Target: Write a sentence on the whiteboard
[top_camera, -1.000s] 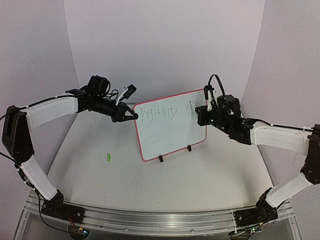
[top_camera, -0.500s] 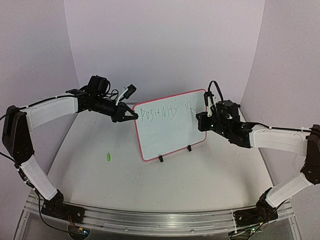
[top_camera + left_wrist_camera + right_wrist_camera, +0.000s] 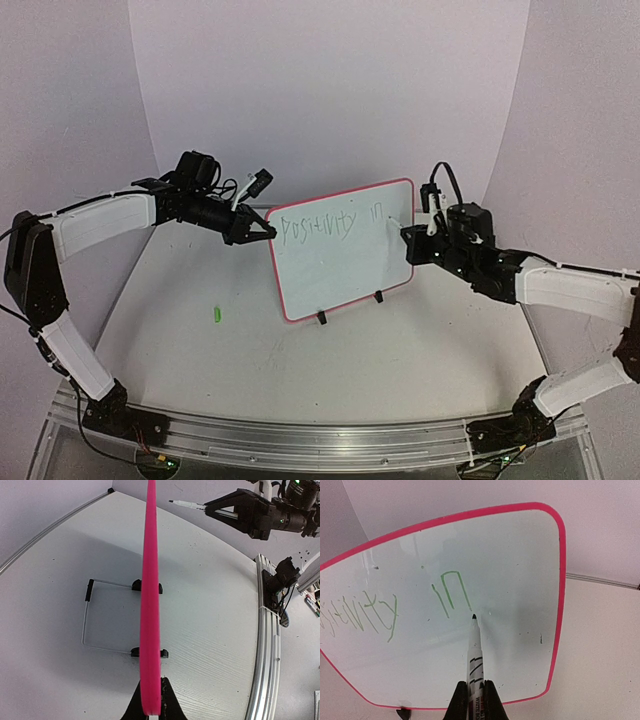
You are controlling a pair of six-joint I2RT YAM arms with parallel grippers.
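Observation:
The whiteboard (image 3: pixel 345 265), white with a red-pink rim, stands tilted in mid-table. The sentence (image 3: pixel 320 226) is thin green lettering along its top, reading roughly "POSITIVITY IN". My left gripper (image 3: pixel 268 230) is shut on the board's left edge, and the left wrist view shows the rim (image 3: pixel 150 605) edge-on between the jaws of that gripper (image 3: pixel 152 700). At the board's right edge, my right gripper (image 3: pixel 410 243) is shut on a white marker (image 3: pixel 475 650). The marker's dark tip sits just below and right of the last letters (image 3: pixel 451 592), over the whiteboard (image 3: pixel 520 570).
A small green marker cap (image 3: pixel 215 313) lies on the table left of the board. Two black clip feet (image 3: pixel 322 318) and a wire stand (image 3: pixel 95 615) hold the board up. An aluminium rail (image 3: pixel 300 440) runs along the near edge. Walls close in behind and at both sides.
My right gripper has drawn back to the right with the marker, away from the last letters. The left gripper and the board have not moved.

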